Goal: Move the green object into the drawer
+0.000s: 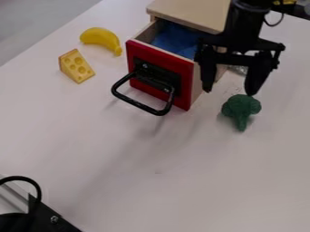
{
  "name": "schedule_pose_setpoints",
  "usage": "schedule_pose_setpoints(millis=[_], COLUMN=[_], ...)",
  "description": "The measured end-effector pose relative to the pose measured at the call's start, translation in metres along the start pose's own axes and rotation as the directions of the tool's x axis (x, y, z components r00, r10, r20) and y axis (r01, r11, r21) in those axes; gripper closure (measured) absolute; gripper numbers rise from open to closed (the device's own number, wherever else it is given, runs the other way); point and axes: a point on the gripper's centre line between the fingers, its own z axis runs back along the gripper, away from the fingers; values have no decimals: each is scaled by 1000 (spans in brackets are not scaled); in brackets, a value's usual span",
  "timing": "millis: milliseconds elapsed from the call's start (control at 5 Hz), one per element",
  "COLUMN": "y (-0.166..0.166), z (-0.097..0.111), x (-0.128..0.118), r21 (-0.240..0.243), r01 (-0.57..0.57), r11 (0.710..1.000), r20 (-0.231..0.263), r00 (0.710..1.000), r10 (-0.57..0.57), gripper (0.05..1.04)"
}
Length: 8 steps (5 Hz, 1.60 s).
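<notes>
My gripper (229,90) has its two tapered fingers spread wide, gripping nothing; one tip is close by the knobbly, stubby-stalked green broccoli (241,108), whether touching I cannot tell. The broccoli lies on the smooth white table (151,181) near the open drawer (138,52), pale wood with a flat red front and looped black handle (138,104).
</notes>
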Motion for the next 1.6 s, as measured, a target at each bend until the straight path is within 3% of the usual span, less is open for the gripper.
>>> schedule_pose_setpoints(millis=[600,800,1200,1400,1600], y=[-54,-60,-47,-36,-28], z=[-41,-42,-48,-66,-69], x=[26,32,32,28,27], r21=[53,42,66,96,110], r01=[-53,-60,-79,-73,-73], r11=[997,997,995,993,991], r20=[-13,-2,-20,-60,-71], r00=[998,998,997,995,994], r10=[54,61,80,79,81], gripper=[83,83,83,83,83])
